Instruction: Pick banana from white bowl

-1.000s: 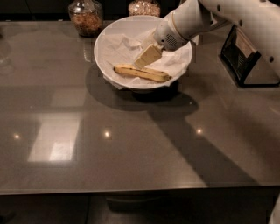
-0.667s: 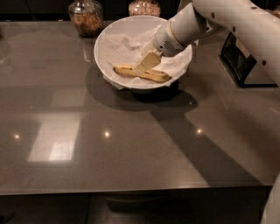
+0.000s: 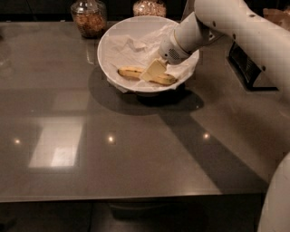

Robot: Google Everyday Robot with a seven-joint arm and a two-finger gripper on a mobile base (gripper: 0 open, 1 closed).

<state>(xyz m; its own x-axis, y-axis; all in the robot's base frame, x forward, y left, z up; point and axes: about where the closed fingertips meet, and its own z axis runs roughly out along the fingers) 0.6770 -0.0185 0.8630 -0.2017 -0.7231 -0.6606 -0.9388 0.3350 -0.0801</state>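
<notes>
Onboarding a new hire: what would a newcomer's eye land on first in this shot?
The white bowl at the far middle of the dark table, lined with crumpled paper, with a banana lying in it. The big white arm stretches in from the right, its gripper down in the bowl at the banana's middle. A glass jar and a second jar stand behind the bowl.

No legible text, labels, brands or numbers in frame. Gripper (image 3: 154, 71) is upper centre, down inside the white bowl (image 3: 113, 41) at the banana (image 3: 129, 72). No markings readable on any of them, nor on the glass jar (image 3: 89, 18) upper left.
</notes>
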